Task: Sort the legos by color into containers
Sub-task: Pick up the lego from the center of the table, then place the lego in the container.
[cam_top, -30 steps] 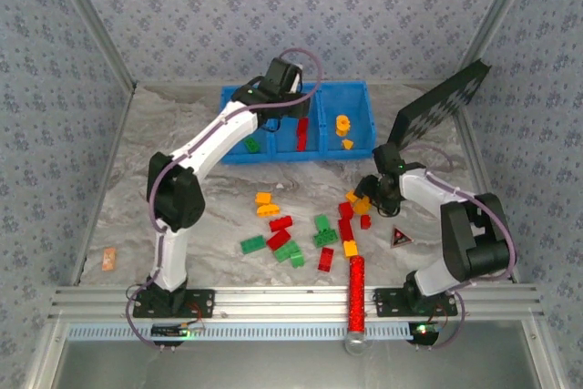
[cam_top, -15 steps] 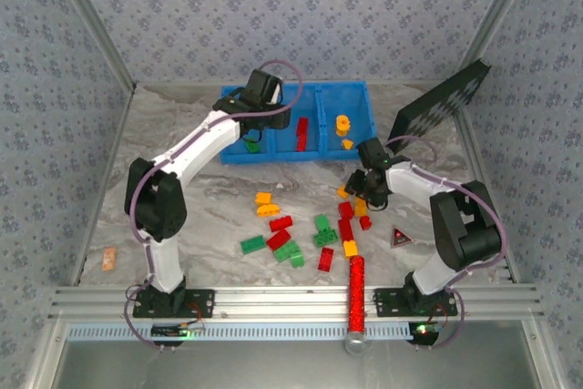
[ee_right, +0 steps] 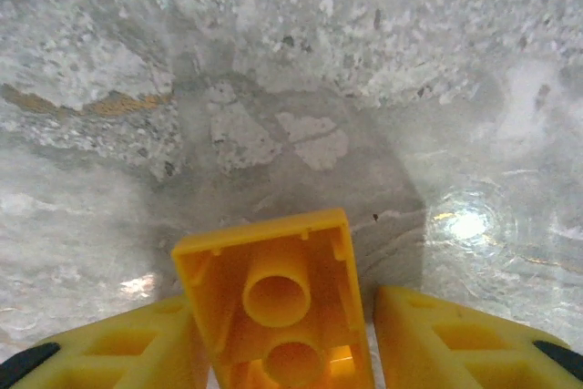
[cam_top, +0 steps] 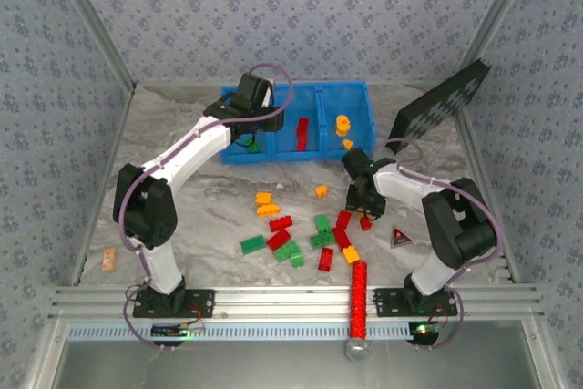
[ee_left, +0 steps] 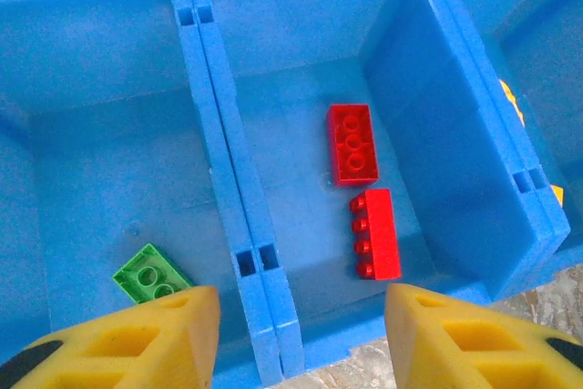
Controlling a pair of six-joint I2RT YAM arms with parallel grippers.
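The blue containers tray stands at the back. Its left compartment holds a green brick, the middle one two red bricks and the right one orange pieces. My left gripper hangs open and empty over the tray's front wall, astride the left divider. My right gripper is closing on a yellow brick, whose hollow underside faces the camera, just above the table. Loose legos in red, green and yellow lie mid-table left of the right gripper.
A red glittery cylinder lies at the front edge. The dark triangle sits by the right arm. A black dotted panel leans at the back right. A small orange piece lies far left. One yellow brick sits alone.
My left gripper has slid left along the tray from the middle compartment. My right gripper has moved left and is closing on the yellow brick; another yellow brick now lies further left.
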